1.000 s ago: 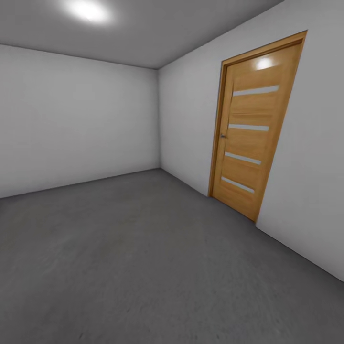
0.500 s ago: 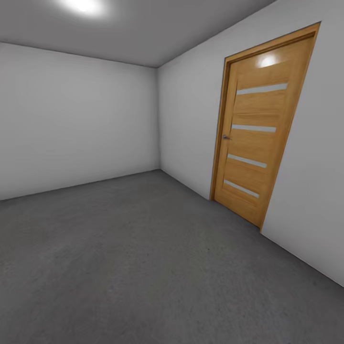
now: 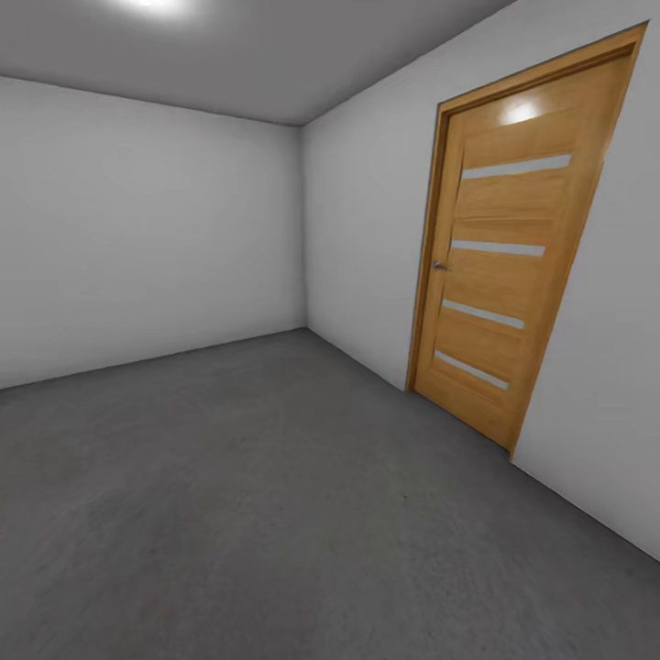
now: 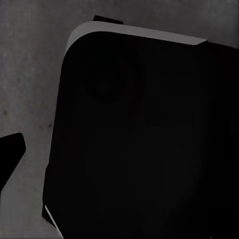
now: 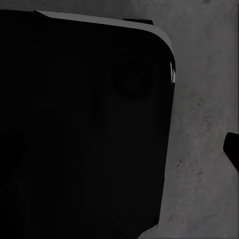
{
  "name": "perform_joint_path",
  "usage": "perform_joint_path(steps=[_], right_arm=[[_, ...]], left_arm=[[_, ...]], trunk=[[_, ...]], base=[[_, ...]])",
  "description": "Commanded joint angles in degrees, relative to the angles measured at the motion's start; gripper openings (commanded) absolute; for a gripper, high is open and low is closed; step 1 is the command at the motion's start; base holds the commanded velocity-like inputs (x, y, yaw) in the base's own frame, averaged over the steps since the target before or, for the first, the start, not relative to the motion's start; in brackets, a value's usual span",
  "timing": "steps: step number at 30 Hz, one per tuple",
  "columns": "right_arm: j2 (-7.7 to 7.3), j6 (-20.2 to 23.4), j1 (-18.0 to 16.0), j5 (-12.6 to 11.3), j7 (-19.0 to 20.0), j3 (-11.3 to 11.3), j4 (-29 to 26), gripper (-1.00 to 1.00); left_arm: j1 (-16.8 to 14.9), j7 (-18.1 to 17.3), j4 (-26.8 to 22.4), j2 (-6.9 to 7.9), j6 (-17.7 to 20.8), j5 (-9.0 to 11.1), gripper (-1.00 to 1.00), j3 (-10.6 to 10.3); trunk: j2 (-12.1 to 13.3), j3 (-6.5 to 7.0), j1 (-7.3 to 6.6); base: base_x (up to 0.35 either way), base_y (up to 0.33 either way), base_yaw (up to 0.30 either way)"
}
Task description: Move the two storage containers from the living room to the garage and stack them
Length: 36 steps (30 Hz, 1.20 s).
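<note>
I am in the garage, a bare room with white walls and a dark grey mottled floor. The two storage containers and the living room are out of view. In the left wrist view a large black part of my own body hangs over the grey floor, with one dark fingertip at the picture's edge. The right wrist view is similar: a black body part, the floor and one dark fingertip. Neither view shows how the jaws stand.
A closed light-wood door with narrow horizontal glass strips and a small metal handle is set in the right wall. The room's far corner lies straight ahead. A ceiling light glows at the top left.
The whole head picture has shifted, so the camera moved. The door now looks larger and sits further right, and the ceiling light has slid toward the top edge. Nothing in the room moved.
</note>
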Motion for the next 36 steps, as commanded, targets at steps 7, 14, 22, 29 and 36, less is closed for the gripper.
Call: perform_joint_path(steps=[7,14,22,29,36], right_arm=[[0.00,-0.2,0.0,0.4,0.0,-0.1,0.0,1.00],[0.00,-0.2,0.0,0.4,0.0,-0.1,0.0,1.00],[0.00,-0.2,0.0,0.4,0.0,-0.1,0.0,1.00],[0.00,-0.2,0.0,0.4,0.0,-0.1,0.0,1.00],[0.00,-0.2,0.0,0.4,0.0,-0.1,0.0,1.00]], left_arm=[[0.0,0.1,0.0,-0.09,-0.2,0.3,1.00,0.0],[0.0,0.1,0.0,-0.10,-0.2,0.3,1.00,0.0],[0.0,0.1,0.0,-0.07,-0.2,0.3,1.00,0.0],[0.0,0.1,0.0,-0.03,-0.2,0.3,1.00,0.0],[0.0,0.1,0.0,-0.09,-0.2,0.3,1.00,0.0]], trunk=[[0.0,-0.05,0.03],[0.0,-0.05,0.03],[0.0,-0.05,0.03],[0.0,-0.05,0.03],[0.0,-0.05,0.03]], base=[[0.324,0.000,0.000],[0.324,0.000,0.000],[0.324,0.000,0.000],[0.324,0.000,0.000],[0.324,0.000,0.000]])
